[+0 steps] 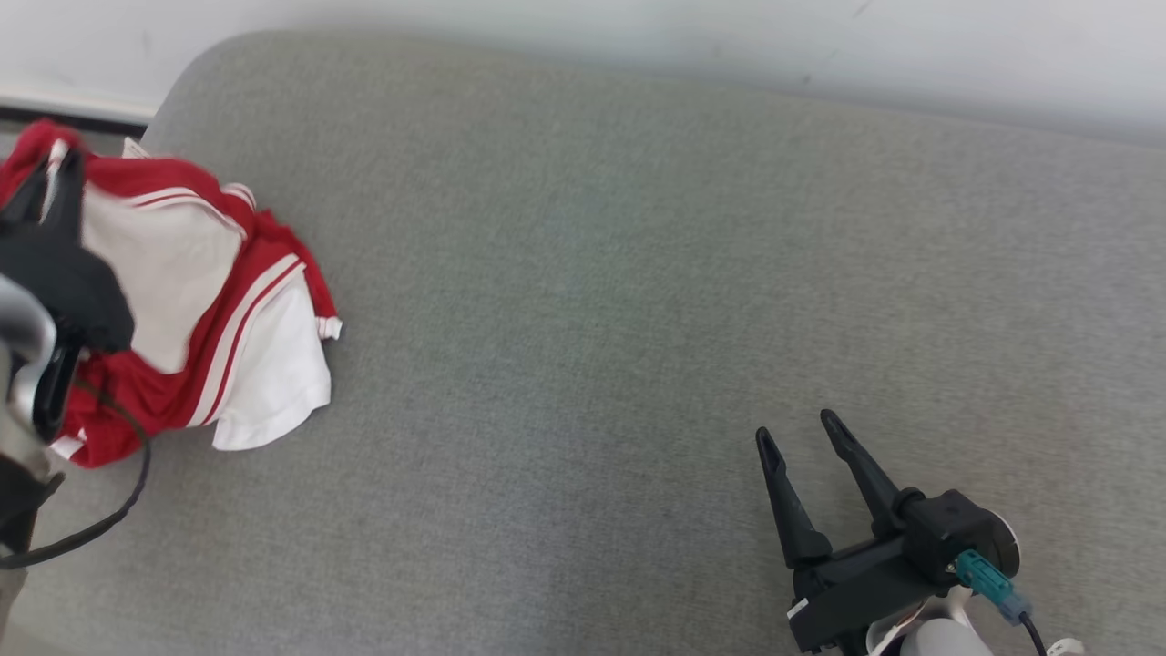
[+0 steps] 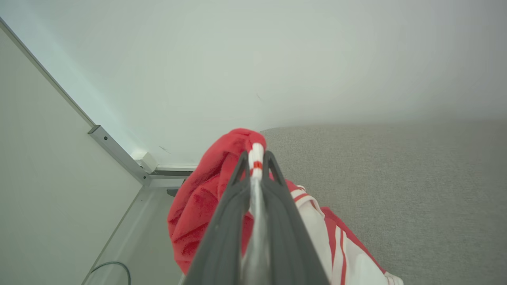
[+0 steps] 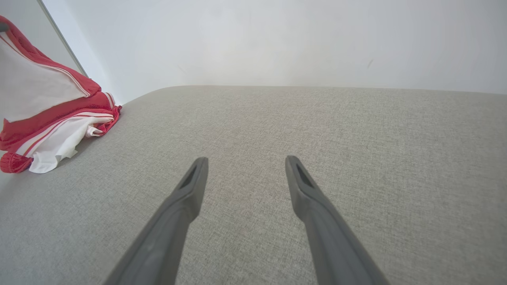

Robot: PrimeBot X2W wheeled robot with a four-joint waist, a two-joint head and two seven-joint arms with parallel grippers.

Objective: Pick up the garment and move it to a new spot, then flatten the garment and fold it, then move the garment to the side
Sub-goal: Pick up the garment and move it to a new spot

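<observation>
A wide grey fabric-covered bench [image 1: 638, 273] with a rounded far-left corner runs across the head view. A plain white wall [image 1: 638, 36] stands behind it.

A bunched red and white striped fabric garment [image 1: 246, 337] sits at the bench's far left corner. Its lower white and red folds lie on the grey fabric [image 3: 277, 118], and its upper part is drawn up off the surface [image 3: 51, 114].

The left gripper [image 1: 50, 182] is at the top of the heap. Its two long dark fingers are nearly pressed together, pinching a red-and-white banded edge of the garment [image 2: 194, 206] between their tips [image 2: 256, 158].

The right gripper [image 1: 797, 428] is at the lower right, well apart from the garment, over bare bench. Its fingers are spread wide with nothing between them [image 3: 246, 160].

A thin black cable [image 1: 118, 510] loops beneath the left arm. A small teal connector [image 1: 979, 574] sits on the right wrist.
</observation>
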